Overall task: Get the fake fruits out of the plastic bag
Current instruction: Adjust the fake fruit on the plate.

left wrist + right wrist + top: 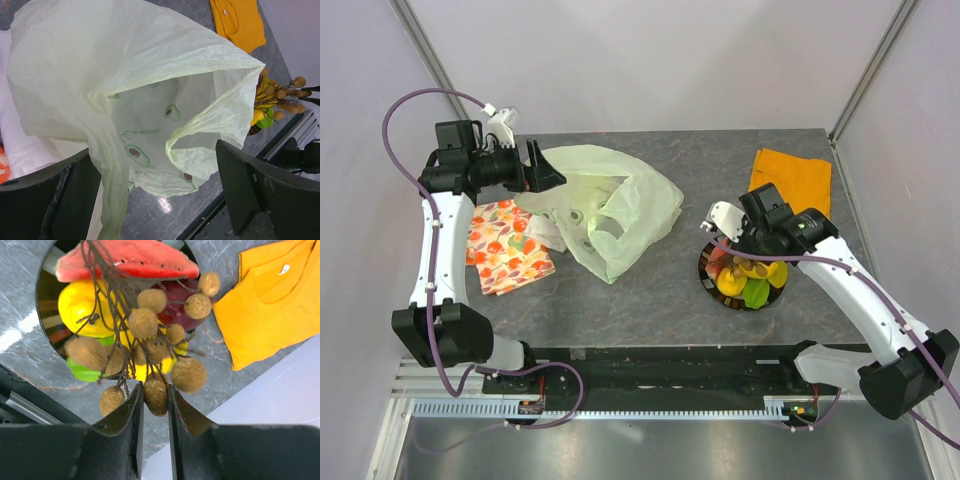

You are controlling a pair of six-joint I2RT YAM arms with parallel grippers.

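Left end effector (548, 172): fingers spread wide at the left edge of the plastic bag (605, 210), nothing gripped.
Right end effector (155, 390): nearly closed, pinching one fruit of the longan bunch (143, 322) above the plate (705, 268).
Risk: so small a hold may slip, or the stems may snag; the bunch could then knock the piled fake fruits (745, 282) onto the bench (650, 300).
Bag appearance: translucent pale green, crumpled, mouth gaping, avocado print; seemingly empty, mid-bench.
Fruit appearance: glossy yellow and green pieces, red slice; right of bag.
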